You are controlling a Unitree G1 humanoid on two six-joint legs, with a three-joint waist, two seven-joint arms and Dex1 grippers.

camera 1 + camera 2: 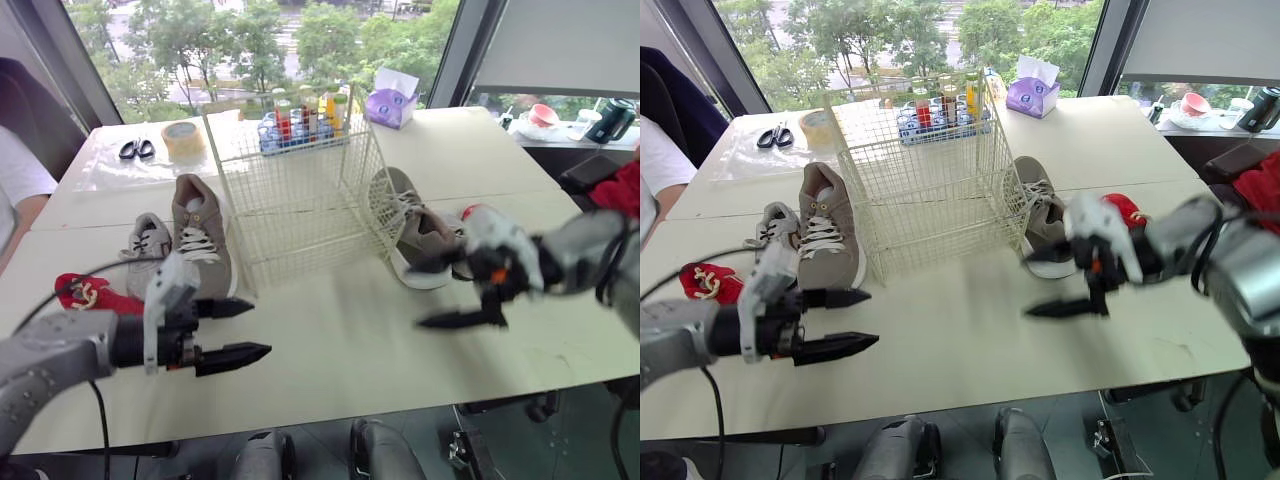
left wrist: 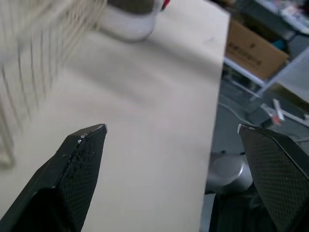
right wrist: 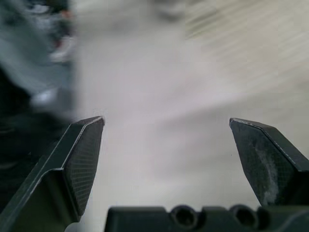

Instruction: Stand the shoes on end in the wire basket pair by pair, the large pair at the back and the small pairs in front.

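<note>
The white wire basket [image 1: 300, 190] stands mid-table with nothing inside. To its left lie a large taupe shoe [image 1: 200, 235], a small grey shoe [image 1: 148, 243] and a small red shoe [image 1: 90, 293]. On its right the other large taupe shoe [image 1: 410, 235] stands on its sole beside the basket, and a red shoe [image 1: 478, 212] peeks out behind my right arm. My left gripper [image 1: 258, 328] is open just in front of the left taupe shoe, holding nothing. My right gripper [image 1: 417, 295] is open and empty, in front of the right taupe shoe's toe.
Behind the basket sits a tray of bottles [image 1: 300, 125], with a tape roll [image 1: 183, 140] and scissors [image 1: 137, 150] to the left and a tissue box [image 1: 392, 100] to the right. A person's sleeve [image 1: 15, 185] shows at the left edge. The table's front edge [image 1: 330, 400] is close.
</note>
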